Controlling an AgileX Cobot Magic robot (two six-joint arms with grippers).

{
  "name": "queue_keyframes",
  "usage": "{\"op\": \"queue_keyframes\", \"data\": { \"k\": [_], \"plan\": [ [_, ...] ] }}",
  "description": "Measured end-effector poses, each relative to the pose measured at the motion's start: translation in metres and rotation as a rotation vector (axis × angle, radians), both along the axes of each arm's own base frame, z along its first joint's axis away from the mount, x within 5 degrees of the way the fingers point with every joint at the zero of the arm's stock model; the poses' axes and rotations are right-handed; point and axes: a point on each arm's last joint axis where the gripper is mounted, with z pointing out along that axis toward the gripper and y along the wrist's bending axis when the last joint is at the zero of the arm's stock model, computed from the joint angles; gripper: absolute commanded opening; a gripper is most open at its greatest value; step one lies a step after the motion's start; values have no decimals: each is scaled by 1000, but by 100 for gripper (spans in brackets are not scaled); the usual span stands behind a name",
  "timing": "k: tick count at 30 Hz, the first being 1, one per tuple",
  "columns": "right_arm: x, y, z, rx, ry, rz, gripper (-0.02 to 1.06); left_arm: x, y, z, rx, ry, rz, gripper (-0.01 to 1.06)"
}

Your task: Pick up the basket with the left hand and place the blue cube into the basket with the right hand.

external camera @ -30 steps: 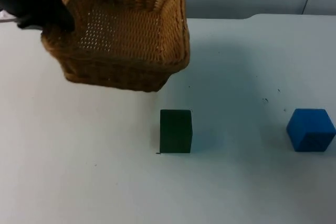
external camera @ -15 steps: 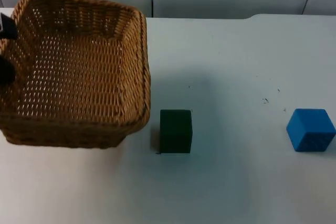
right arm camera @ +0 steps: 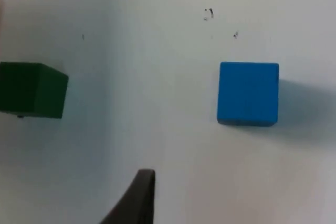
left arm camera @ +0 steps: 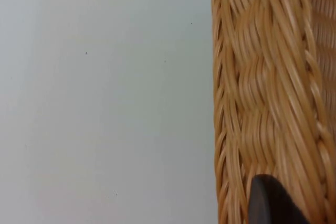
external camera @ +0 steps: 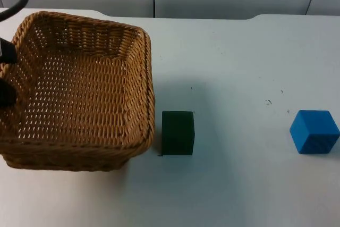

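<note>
Left gripper (external camera: 6, 73) clamps the woven wicker basket (external camera: 79, 89) rim (square, open-topped); smooth blue cube (external camera: 314, 131) well apart

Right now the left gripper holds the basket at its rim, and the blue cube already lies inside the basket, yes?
No. The left gripper does hold the basket at its rim, but the blue cube lies on the table, far beyond the green cube. The top view shows it.
</note>
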Motion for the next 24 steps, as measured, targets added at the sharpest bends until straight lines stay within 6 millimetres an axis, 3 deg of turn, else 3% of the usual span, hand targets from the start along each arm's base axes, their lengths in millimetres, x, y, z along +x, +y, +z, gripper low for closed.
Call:
{"op": "queue_keyframes", "data": {
  "k": [4, 15, 24],
  "plan": [
    [19, 1, -18, -27, 63, -18, 104, 1, 0, 1, -14, -2, 23, 0],
    [65, 5, -44, -73, 142, -32, 100, 2, 1, 1, -22, -4, 43, 0],
    [89, 29, -73, -143, 180, -13, 100, 2, 2, 1, -23, -8, 59, 0]
  ]
}}
